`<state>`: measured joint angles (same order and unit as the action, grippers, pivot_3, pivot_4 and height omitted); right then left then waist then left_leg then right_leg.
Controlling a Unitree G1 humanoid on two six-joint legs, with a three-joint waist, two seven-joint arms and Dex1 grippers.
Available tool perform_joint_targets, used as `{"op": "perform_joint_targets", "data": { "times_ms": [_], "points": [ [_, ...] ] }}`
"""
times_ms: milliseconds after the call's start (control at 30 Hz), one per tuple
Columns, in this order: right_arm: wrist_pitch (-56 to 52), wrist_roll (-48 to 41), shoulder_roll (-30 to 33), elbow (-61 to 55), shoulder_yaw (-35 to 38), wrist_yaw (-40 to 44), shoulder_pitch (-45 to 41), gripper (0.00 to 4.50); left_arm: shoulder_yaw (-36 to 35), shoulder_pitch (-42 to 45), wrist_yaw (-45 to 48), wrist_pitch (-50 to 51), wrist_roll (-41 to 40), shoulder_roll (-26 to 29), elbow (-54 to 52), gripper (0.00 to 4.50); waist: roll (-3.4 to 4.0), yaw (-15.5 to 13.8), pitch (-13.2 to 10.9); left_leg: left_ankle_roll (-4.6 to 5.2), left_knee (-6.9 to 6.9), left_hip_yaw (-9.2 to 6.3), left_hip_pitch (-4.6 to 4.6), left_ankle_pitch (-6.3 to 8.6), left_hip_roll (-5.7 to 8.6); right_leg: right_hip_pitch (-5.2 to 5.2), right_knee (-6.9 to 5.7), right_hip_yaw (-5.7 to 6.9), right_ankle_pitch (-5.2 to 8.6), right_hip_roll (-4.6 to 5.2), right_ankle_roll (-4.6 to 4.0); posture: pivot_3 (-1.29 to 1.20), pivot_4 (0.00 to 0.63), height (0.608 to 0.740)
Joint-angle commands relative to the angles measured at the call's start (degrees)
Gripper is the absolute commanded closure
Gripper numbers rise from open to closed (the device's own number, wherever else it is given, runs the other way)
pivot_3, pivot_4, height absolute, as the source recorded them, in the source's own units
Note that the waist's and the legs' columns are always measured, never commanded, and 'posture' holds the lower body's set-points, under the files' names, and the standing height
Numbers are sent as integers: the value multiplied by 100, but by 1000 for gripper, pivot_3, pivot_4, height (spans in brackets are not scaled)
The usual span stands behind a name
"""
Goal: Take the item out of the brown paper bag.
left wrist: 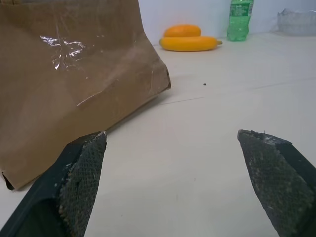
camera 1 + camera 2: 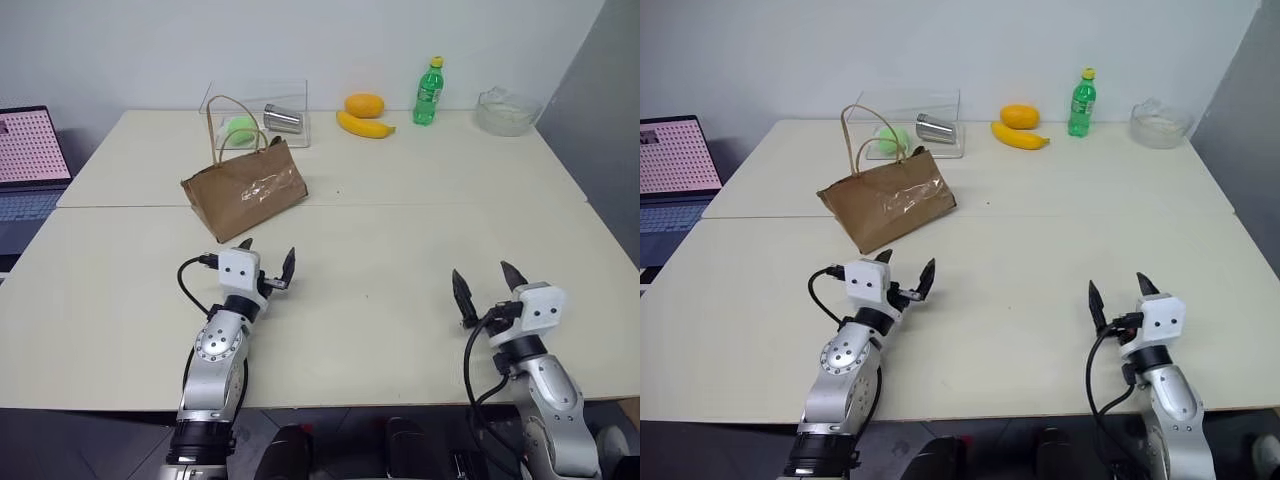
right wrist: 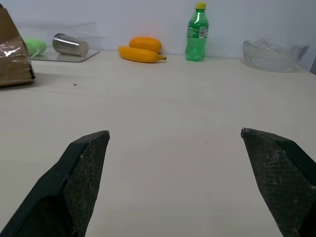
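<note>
Hovering with both pairs of fingers spread, empty | brown paper bag (image 2: 245, 190) lay upper left of frame, just beyond my left gripper (image 2: 268, 262) | right gripper (image 2: 484, 283) well apart | item unseen, presumably inside

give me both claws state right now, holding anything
Left claw: open, holding nothing, just short of the brown paper bag.
Right claw: open, holding nothing, over bare table.
</note>
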<state>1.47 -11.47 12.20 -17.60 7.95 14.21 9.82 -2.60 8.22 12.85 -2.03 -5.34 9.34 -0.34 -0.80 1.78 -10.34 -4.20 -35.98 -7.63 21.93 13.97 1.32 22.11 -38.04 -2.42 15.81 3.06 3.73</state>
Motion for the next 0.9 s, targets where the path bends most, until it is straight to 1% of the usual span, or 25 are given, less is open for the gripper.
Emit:
{"op": "perform_joint_targets", "data": {
  "times_ms": [33,133,500,633,733,900],
  "points": [
    [205,3,-8,-102,52,23,-1,0,46,16,80,-242,4,21,-189,36,0,0,0,0,0,1,0,0,1,0,0,-1,0,0,0,0,150,740],
    [229,20,-15,-88,26,19,13,0,111,-14,39,-208,205,86,-184,36,0,0,0,0,0,1,0,0,0,0,0,-1,0,0,0,0,150,740],
    [133,51,41,-195,-66,122,-25,0,12,82,40,-198,134,120,-166,36,0,0,0,0,0,0,0,0,0,0,0,-1,0,0,0,0,150,740],
    [-226,-117,221,-630,-307,434,-266,0,-284,155,335,-239,-405,199,-326,36,0,14,-1,0,0,2,-1,0,-1,1,-1,-1,0,0,0,0,150,740],
    [-756,-455,481,-1117,-619,839,-644,0,-606,308,623,-153,-920,371,-393,36,0,16,-1,0,-1,0,-1,0,-4,2,-3,1,0,-2,0,0,150,740],
    [-1658,-1039,895,-1598,-1011,1371,-1384,0,-831,614,1163,149,-1537,709,-340,36,-2,3,-2,0,-2,-4,1,0,0,-3,1,3,-2,-2,-3,0,150,740]
  ]
}}
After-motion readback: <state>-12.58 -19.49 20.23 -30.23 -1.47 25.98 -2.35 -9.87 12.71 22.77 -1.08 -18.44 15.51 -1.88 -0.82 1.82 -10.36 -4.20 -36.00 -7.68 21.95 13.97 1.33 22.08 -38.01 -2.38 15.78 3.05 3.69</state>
